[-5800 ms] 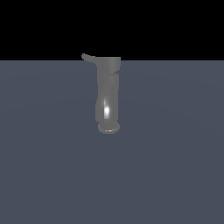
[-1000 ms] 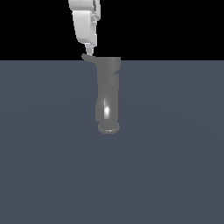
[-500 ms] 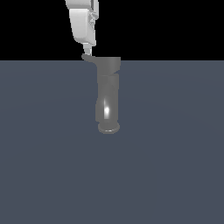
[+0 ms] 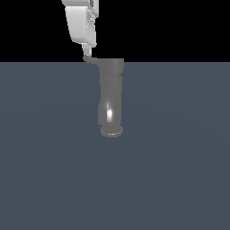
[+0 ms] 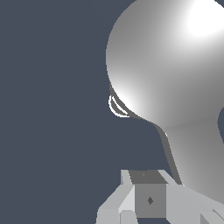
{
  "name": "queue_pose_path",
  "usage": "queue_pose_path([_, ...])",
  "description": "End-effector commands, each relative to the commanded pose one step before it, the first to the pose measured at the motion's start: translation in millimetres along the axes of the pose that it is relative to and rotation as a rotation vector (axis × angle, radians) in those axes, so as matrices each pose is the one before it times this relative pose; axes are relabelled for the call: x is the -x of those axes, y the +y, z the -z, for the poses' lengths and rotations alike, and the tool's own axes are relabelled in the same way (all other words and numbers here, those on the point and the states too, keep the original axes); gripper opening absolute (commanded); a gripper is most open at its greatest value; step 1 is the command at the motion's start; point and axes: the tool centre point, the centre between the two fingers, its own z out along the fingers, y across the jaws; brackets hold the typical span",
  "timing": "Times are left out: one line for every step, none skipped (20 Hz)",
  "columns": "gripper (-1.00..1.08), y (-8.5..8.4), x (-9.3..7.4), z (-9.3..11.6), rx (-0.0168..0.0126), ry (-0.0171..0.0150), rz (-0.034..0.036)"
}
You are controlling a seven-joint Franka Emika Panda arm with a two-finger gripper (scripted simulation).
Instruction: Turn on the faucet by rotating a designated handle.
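Note:
The faucet [image 4: 110, 96] is a dull grey upright column with a white glint, on a round base flange [image 4: 111, 131]. Its handle [image 4: 90, 59] is a thin grey lever sticking out of the wider top cap toward the exterior view's left. My white gripper [image 4: 87, 52] hangs straight above the handle's outer end, its tip touching it or just short of it. In the wrist view the cap [image 5: 175, 57] fills the upper right of the frame, the handle [image 5: 192, 148] runs from it, and my gripper [image 5: 148, 199], fingers together with nothing between them, sits beside the handle.
The faucet stands on a flat dark blue-grey floor [image 4: 179, 179] that spreads around it on all sides. Black background lies behind. Nothing else shows.
The gripper came into view from above since the earliest frame. Over the last second it has drifted slightly toward the exterior view's left; the handle has barely turned.

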Motion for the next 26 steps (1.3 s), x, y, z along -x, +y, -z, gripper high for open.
queue_pose_path([-1.00, 11.38, 3.71, 0.05, 0.00933, 0.00143, 0.00333])
queue_pose_path([-1.00, 2.68, 0.77, -0.01, 0.00000, 0.00000, 0.00000])
queue_pose_path([-1.00, 2.69, 0.77, 0.00, 0.00000, 0.00000, 0.00000])
queue_pose_path([-1.00, 2.70, 0.78, 0.00, 0.00000, 0.00000, 0.00000])
queue_pose_path([-1.00, 2.71, 0.78, 0.00, 0.00000, 0.00000, 0.00000])
queue_pose_path([-1.00, 2.72, 0.79, 0.00, 0.00000, 0.00000, 0.00000])
queue_pose_path([-1.00, 0.00, 0.00, 0.00, 0.00000, 0.00000, 0.00000])
queue_pose_path([-1.00, -4.90, 2.00, -0.11, -0.00657, 0.00107, 0.00398])
queue_pose_path([-1.00, 2.74, -1.25, 0.15, 0.00000, 0.00000, 0.00000])
queue_pose_path([-1.00, 2.54, -1.49, -0.18, 0.00058, -0.00012, -0.00035])
queue_pose_path([-1.00, 2.75, -1.26, 0.15, 0.00000, 0.00000, 0.00000])
queue_pose_path([-1.00, 2.76, -1.26, 0.15, 0.00000, 0.00000, 0.00000])
queue_pose_path([-1.00, 2.57, -1.50, -0.17, 0.00058, -0.00011, -0.00036])
queue_pose_path([-1.00, 2.78, -1.27, 0.15, 0.00000, 0.00000, 0.00000])
queue_pose_path([-1.00, 2.58, -1.51, -0.17, 0.00058, -0.00011, -0.00036])
queue_pose_path([-1.00, 2.80, -1.28, 0.15, 0.00000, 0.00000, 0.00000])
queue_pose_path([-1.00, 2.60, -1.52, -0.16, 0.00057, -0.00010, -0.00037])
queue_pose_path([-1.00, 2.81, -1.29, 0.15, 0.00000, 0.00000, 0.00000])
queue_pose_path([-1.00, 2.62, -1.53, -0.16, 0.00057, -0.00009, -0.00038])
queue_pose_path([-1.00, 2.82, -1.30, 0.15, 0.00000, 0.00000, 0.00000])
queue_pose_path([-1.00, 2.83, -1.30, 0.15, 0.00000, 0.00000, 0.00000])
queue_pose_path([-1.00, 2.56, -1.64, -0.27, 0.00080, -0.00012, -0.00055])
queue_pose_path([-1.00, 2.85, -1.31, 0.15, 0.00000, 0.00000, 0.00000])
queue_pose_path([-1.00, 2.85, -1.32, 0.15, 0.00000, 0.00000, 0.00000])
queue_pose_path([-1.00, 2.62, -1.61, -0.20, 0.00068, -0.00009, -0.00049])
queue_pose_path([-1.00, 2.86, -1.32, 0.16, 0.00000, 0.00000, 0.00000])
